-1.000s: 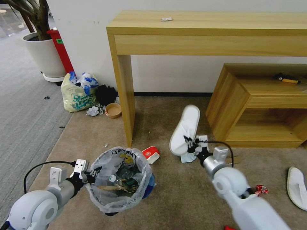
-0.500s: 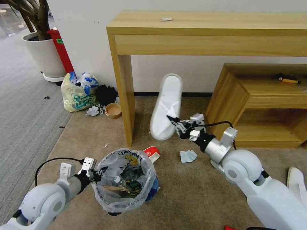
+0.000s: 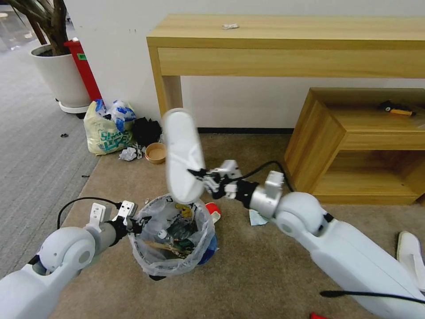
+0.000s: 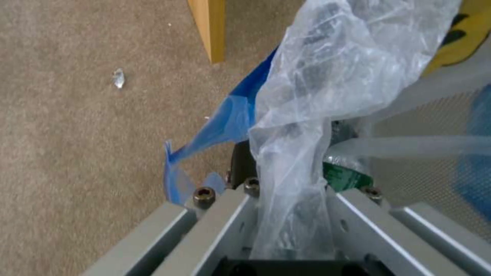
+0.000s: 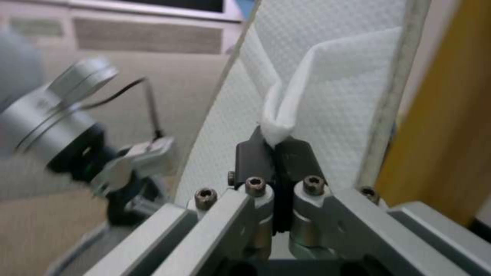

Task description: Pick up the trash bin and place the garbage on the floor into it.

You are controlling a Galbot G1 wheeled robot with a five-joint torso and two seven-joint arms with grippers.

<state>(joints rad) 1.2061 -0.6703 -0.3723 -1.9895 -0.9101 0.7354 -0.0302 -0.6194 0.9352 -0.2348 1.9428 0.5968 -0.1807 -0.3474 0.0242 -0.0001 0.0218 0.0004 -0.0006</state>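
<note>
Right gripper (image 3: 200, 173) clamps white slipper (image 3: 181, 155) upright, toe-end just above trash bin (image 3: 170, 237) rim; left gripper (image 3: 135, 223) pinches bin's edge.

A white slipper (image 3: 181, 155) with a fine dimpled weave hangs over the trash bin (image 3: 172, 239), whose clear crinkly liner carries black print and a yellow mark beside a blue bag edge. The floor (image 3: 248, 274) is beige-brown; the counter (image 3: 283, 44) pale wood.
</note>
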